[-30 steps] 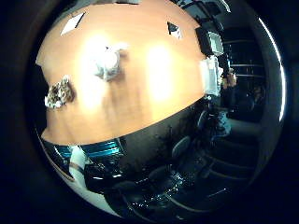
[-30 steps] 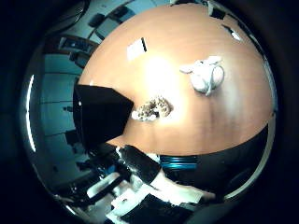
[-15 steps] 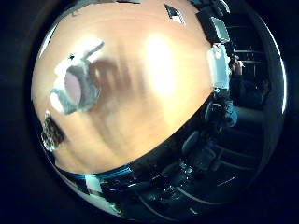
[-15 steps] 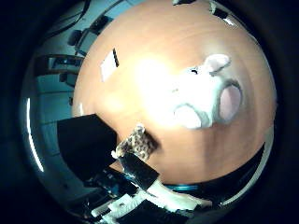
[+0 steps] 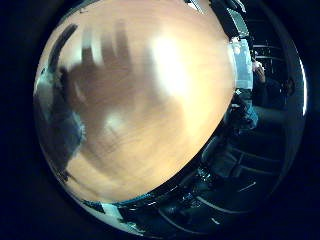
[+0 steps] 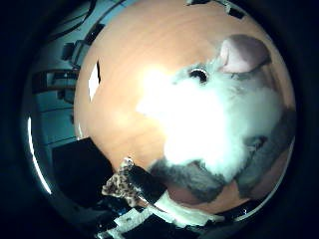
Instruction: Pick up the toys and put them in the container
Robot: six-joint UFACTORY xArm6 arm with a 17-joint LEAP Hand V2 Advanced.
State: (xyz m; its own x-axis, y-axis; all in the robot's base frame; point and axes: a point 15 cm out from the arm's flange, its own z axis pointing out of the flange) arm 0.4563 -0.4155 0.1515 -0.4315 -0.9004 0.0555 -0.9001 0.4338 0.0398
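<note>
A white plush toy (image 6: pixel 204 115) with a pink ear and a black eye lies on the round wooden table (image 6: pixel 130 60) and fills much of the right thumb side palm view, close under the palm. My hand (image 6: pixel 204 181) is right above it, not closed round it. A small leopard-spotted toy (image 6: pixel 125 181) lies near the table's edge beside the black container (image 6: pixel 92 169). The right little finger side palm view shows bare tabletop (image 5: pixel 170 110) with the shadow of straight, spread fingers.
A white card (image 6: pixel 95 80) lies on the table away from the toys. A blurred grey shape (image 5: pixel 62 130) sits at the table's edge in the right little finger side palm view. Beyond the table edge are dark chairs and furniture (image 5: pixel 245 150).
The hand has come down towards the table: the white plush toy now fills the right thumb side palm view, and the finger shadow has grown on the tabletop.
</note>
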